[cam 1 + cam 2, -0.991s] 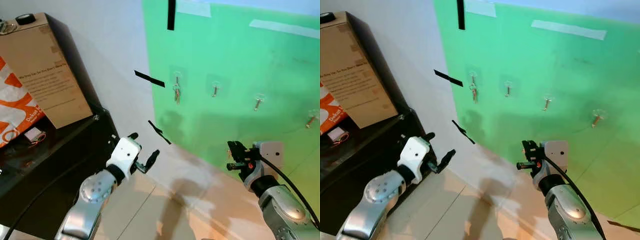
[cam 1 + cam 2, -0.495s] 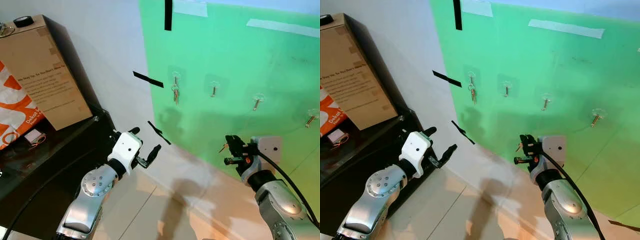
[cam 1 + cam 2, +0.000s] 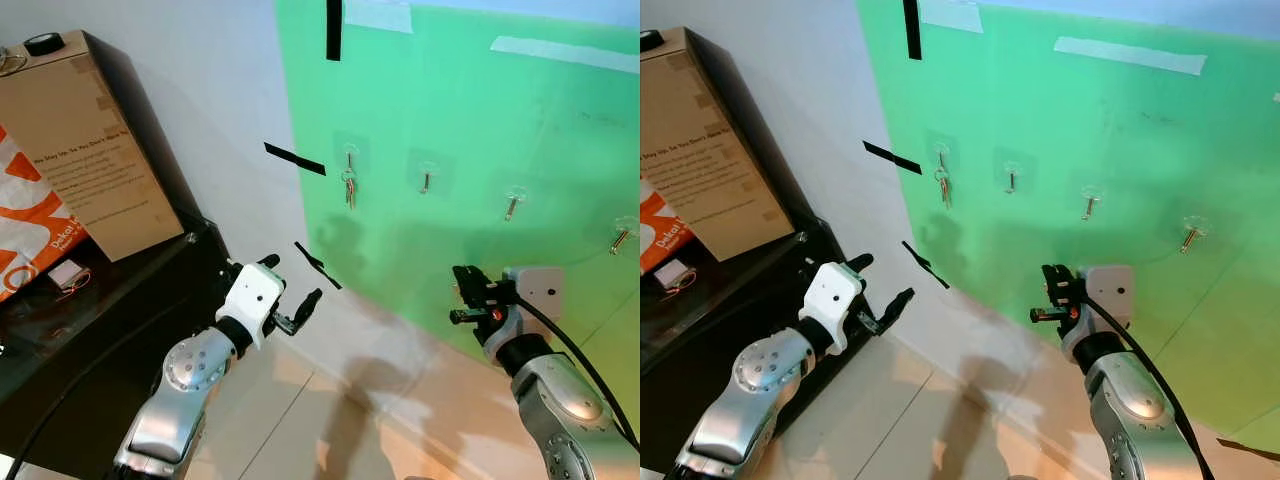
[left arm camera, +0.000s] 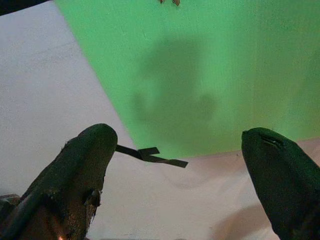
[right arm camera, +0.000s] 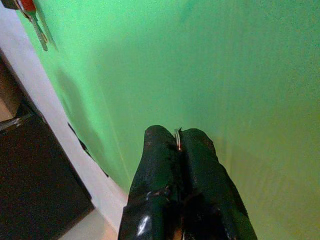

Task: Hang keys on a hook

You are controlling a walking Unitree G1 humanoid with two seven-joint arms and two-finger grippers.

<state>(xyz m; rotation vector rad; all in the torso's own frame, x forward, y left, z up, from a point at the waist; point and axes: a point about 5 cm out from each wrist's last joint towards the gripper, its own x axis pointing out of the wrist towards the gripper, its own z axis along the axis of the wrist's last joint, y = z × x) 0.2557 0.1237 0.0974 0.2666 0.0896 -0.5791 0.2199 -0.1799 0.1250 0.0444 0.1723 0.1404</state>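
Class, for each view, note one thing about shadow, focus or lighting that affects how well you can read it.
Left eye view: soft arm shadows darken the green panel below the hooks. Left wrist view: a blurred double shadow on the green, the open left claw dark and soft-edged. Right wrist view: the shut right claw nearly black, a thin metal ring glinting between its fingers.

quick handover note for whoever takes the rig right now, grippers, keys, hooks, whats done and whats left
Right gripper: shut on a key ring, held up in front of the green board, below the hooks.
Left gripper: open, holding nothing, raised near the black cabinet and pointed at the wall.
Hooks: four in a row on the board. The leftmost hook already carries a bunch of keys. The other three are bare; the second hook is one of them.
Done: keys picked up and brought to the board.
Left: raise the ring onto a bare hook, let go, pull back.
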